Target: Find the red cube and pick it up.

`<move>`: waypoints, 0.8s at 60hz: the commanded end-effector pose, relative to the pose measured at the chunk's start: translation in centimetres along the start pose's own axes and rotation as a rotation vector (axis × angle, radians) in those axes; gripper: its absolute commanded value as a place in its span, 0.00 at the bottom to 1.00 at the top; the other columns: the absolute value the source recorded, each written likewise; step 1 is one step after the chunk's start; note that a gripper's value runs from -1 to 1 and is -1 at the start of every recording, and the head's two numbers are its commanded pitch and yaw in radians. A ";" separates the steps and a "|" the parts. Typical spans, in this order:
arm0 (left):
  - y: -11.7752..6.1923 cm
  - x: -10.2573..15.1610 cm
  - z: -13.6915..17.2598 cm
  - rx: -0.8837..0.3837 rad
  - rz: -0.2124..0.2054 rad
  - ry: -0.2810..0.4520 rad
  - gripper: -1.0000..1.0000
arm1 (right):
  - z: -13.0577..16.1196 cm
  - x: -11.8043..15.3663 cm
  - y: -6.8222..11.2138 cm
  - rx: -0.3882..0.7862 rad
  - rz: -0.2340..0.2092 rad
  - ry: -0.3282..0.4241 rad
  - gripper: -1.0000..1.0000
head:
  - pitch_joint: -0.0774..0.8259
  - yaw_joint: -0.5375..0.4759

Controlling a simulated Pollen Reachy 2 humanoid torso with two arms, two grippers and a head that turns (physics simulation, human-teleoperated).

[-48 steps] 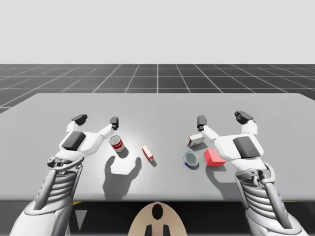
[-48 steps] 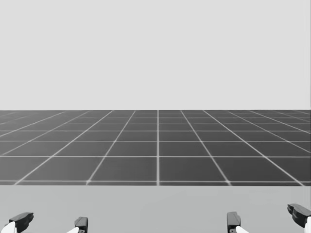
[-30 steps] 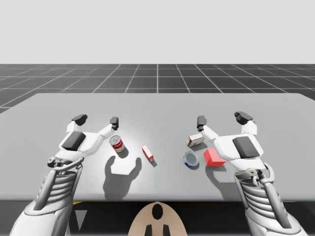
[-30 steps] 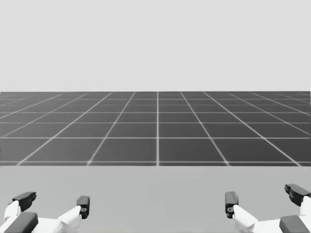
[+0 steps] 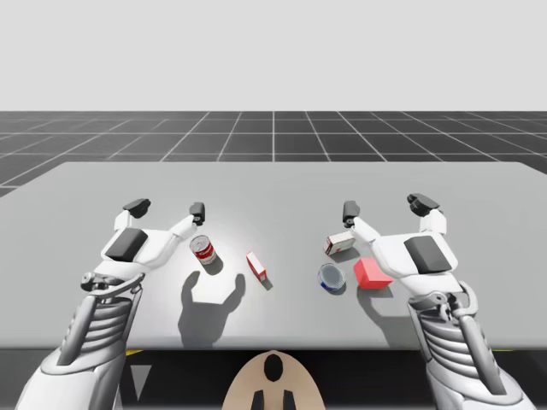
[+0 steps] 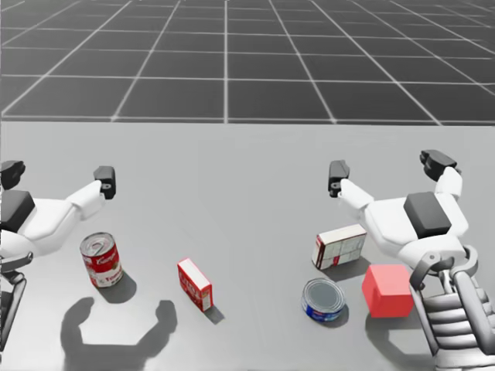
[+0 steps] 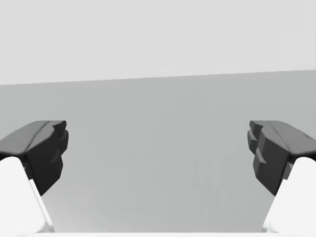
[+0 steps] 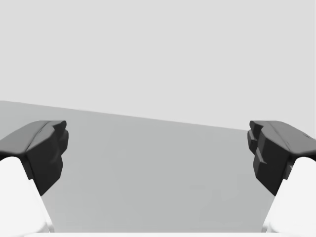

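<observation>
Since the red cube (image 6: 387, 290) sits on the counter (image 6: 232, 170) just behind the right gripper (image 6: 387, 170), fingers wide apart, retract that arm, descend top-down, and avoid the blue can (image 6: 322, 299) just beside it.

The plain grey surface (image 5: 273, 184) looks smooth and matt. The solid red cube (image 6: 387, 291) is matt too. The blue round can (image 6: 322, 301) has a metallic-looking lid.

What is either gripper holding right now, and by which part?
Nothing. The left gripper and the right gripper are both open, with nothing between their fingers. The red cube sits untouched on the table beside the right wrist.
</observation>
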 end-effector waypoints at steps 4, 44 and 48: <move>0.0 0.0 -0.1 -0.002 0.002 -0.002 0.00 | -0.1 -0.1 0.0 0.002 -0.003 0.004 0.00 | 0.71 0.40; 0.2 0.1 -0.1 0.001 0.011 -0.003 0.00 | 0.9 0.6 0.6 0.026 -0.049 0.020 0.00 | 0.88 0.13; 0.2 0.1 -0.1 0.004 0.011 -0.003 0.00 | 2.0 1.0 0.5 0.032 -0.062 0.029 0.00 | 0.87 0.14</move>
